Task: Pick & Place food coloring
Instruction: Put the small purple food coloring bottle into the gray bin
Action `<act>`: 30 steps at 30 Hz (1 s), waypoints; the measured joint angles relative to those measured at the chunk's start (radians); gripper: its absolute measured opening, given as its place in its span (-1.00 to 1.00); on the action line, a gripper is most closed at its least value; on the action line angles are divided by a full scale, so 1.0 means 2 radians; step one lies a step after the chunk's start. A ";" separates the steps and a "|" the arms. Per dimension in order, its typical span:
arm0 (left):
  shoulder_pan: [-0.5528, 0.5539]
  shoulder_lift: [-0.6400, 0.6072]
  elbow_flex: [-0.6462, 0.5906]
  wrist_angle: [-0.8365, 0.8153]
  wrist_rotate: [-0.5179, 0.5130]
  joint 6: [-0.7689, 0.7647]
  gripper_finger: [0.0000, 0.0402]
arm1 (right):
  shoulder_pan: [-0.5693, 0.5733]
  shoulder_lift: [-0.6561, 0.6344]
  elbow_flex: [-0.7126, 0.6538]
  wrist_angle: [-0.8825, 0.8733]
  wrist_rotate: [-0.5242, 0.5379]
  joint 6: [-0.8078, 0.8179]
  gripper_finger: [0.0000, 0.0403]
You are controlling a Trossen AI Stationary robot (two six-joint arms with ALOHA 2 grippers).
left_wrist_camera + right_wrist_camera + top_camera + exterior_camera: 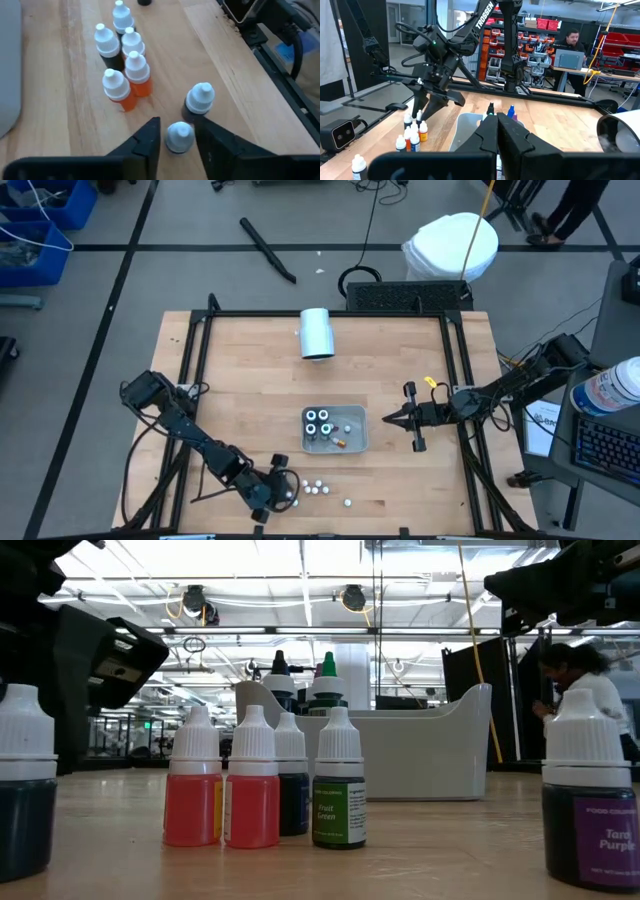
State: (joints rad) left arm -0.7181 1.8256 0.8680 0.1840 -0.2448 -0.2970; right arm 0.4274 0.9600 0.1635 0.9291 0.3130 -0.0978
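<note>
Several tiny white-capped food coloring bottles (122, 75) stand on their bases in a cluster on the wooden table near its front edge; they also show in the low view (265, 780). Two more stand closer to my left gripper (177, 132). It is open and points down, with its fingers on either side of one bottle's white cap (179, 136). A sliver of table shows between the cap and one finger. A dark bottle (200, 99) stands just beyond. More bottles stand in the grey tray (358, 442). My right gripper (392, 420) is shut and empty, to the right of the tray.
A large white cylinder (317, 332) lies on its side at the far middle of the table. One purple-labelled bottle (590, 800) stands apart to the right of the cluster. Black frame rails (462, 380) run along the table's edges. A person (572, 42) sits beyond the table.
</note>
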 joint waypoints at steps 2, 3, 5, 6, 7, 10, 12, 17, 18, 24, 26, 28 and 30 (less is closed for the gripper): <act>0.000 0.000 0.000 0.000 0.006 0.000 -0.51 | 0.000 0.000 0.000 0.000 0.000 0.000 -1.00; 0.000 0.000 0.000 0.000 0.008 0.000 -0.55 | 0.000 0.000 0.000 0.000 0.000 0.000 -1.00; 0.000 0.000 0.000 0.000 0.009 0.000 -0.62 | 0.000 0.000 0.000 0.000 0.000 0.000 -1.00; 0.000 0.000 0.000 0.000 0.009 0.000 -0.64 | 0.000 0.000 0.000 0.000 0.000 0.000 -1.00; 0.000 0.000 0.000 0.000 0.009 0.000 -0.65 | 0.000 0.000 0.000 0.000 0.000 0.000 -1.00; 0.000 0.000 0.000 0.000 0.009 0.000 -0.63 | 0.000 0.000 0.000 0.000 0.000 0.000 -1.00; 0.000 -0.001 0.000 0.000 0.009 0.003 -0.60 | 0.000 0.000 0.000 0.000 0.000 0.000 -1.00; 0.005 -0.032 0.005 -0.042 0.006 0.006 -0.64 | 0.000 0.000 0.000 0.000 0.000 0.000 -1.00; 0.006 -0.043 0.009 -0.063 0.005 0.004 -0.65 | 0.000 0.000 0.000 0.000 0.000 0.000 -1.00; 0.018 -0.096 0.077 -0.183 -0.041 0.022 -0.62 | 0.000 0.000 0.000 -0.003 0.001 -0.001 -1.00; 0.030 -0.095 0.118 -0.204 -0.060 0.041 -0.63 | 0.000 0.000 0.000 -0.003 0.001 -0.002 -1.00; 0.043 -0.094 0.154 -0.233 -0.077 0.065 -0.64 | 0.000 0.000 0.000 -0.003 0.002 -0.002 -1.00; 0.062 -0.085 0.191 -0.229 -0.079 0.089 -0.65 | 0.000 0.000 0.000 -0.003 0.002 -0.001 -1.00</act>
State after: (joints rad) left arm -0.5947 1.6561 1.2502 -0.2739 -0.4028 -0.1186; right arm 0.4267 0.9596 0.1635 0.9226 0.3161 -0.0991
